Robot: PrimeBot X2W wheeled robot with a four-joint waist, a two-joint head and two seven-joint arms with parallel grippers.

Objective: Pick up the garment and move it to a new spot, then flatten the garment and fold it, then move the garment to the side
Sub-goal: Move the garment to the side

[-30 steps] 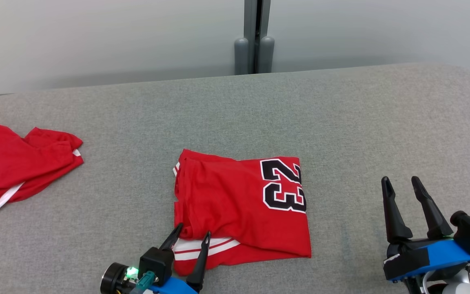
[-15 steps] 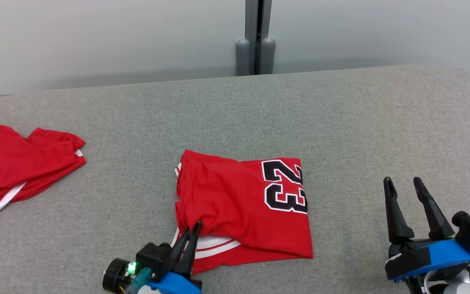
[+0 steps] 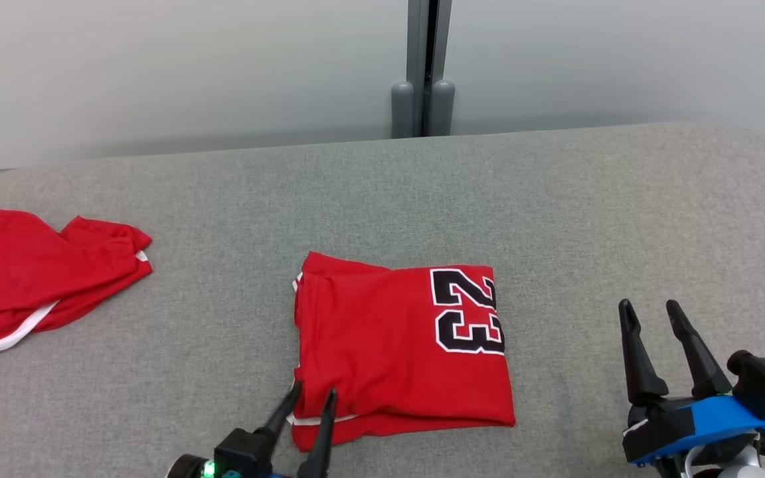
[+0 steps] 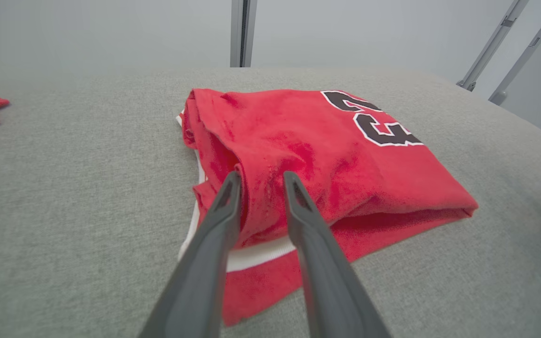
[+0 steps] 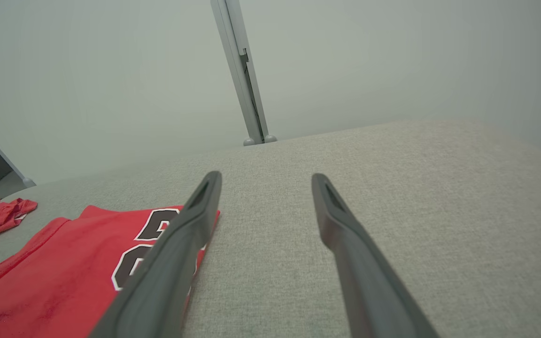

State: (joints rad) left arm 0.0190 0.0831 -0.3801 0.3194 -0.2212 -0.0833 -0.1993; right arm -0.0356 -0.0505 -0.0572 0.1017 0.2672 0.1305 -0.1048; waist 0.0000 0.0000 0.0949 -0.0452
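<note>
From my console, the folded red jersey point(image 3: 396, 345) lies near the middle of the grey padded surface point(image 3: 555, 199), its black 23 point(image 3: 467, 311) at the far right corner. My left gripper point(image 3: 314, 389) is at the jersey's near left corner, fingers parted around a raised fold of cloth above the white trim; I cannot tell whether they pinch it. My right gripper point(image 3: 648, 305) hovers well to the right of the jersey, fingers spread wide and holding nothing. Another red garment point(image 3: 30, 279) lies crumpled at the far left.
</note>
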